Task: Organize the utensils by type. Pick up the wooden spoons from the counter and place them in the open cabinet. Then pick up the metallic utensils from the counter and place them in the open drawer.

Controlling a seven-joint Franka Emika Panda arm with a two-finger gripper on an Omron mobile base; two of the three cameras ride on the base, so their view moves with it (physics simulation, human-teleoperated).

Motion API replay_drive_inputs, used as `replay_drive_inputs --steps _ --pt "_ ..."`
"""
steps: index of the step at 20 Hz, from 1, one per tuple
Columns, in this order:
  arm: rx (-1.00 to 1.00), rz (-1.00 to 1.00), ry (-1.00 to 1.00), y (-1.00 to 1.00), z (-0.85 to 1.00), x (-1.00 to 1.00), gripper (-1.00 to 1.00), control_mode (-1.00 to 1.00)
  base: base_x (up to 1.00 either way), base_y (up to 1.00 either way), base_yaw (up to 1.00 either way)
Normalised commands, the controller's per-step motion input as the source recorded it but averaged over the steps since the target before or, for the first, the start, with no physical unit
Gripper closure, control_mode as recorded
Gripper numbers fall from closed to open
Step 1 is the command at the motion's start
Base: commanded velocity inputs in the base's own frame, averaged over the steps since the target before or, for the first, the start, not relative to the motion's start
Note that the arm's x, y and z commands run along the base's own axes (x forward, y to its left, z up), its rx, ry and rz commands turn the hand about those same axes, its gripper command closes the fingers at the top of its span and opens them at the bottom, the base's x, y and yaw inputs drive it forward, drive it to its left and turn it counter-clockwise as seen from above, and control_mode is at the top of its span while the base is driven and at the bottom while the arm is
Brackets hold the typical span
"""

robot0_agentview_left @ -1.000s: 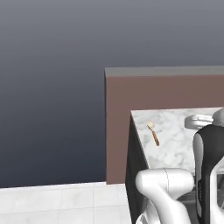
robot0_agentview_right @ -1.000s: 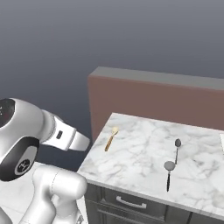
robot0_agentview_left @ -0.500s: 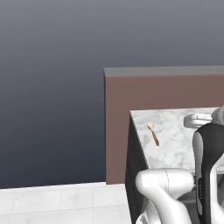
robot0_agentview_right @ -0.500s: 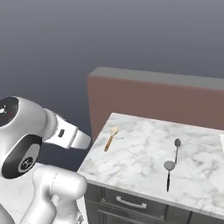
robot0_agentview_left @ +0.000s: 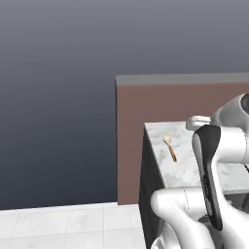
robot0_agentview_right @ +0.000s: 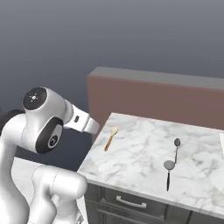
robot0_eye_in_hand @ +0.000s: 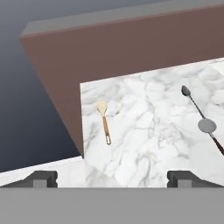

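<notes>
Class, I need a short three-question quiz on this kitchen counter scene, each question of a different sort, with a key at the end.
1. True or false: the small wooden spoon lies on the marble counter.
2. How many dark metal utensils lie on the counter? A) one B) two C) four
3. Fill in: the claw stands ____, holding nothing.

Key: 1 true. 2 B: the smaller one and the larger-headed one. 3 open.
</notes>
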Motion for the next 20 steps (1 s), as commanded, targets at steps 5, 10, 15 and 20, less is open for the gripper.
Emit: replay_drive_inputs --steps 5,10,15,20 --pt "0.00 0.00 0.01 0.19 -0.47 0.86 -1.00 -1.00 0.00 0.00 0.00" --pt "-0.04 0.00 0.19 0.08 -0.71 0.67 -1.00 -1.00 0.00 0.00 0.00" --pt "0.00 0.00 0.20 -0.01 -0.61 0.53 -1.00 -1.00 0.00 0.00 0.00" --pt "0.00 0.00 0.07 -0.07 -0.37 0.40 -1.00 -1.00 0.00 0.00 0.00"
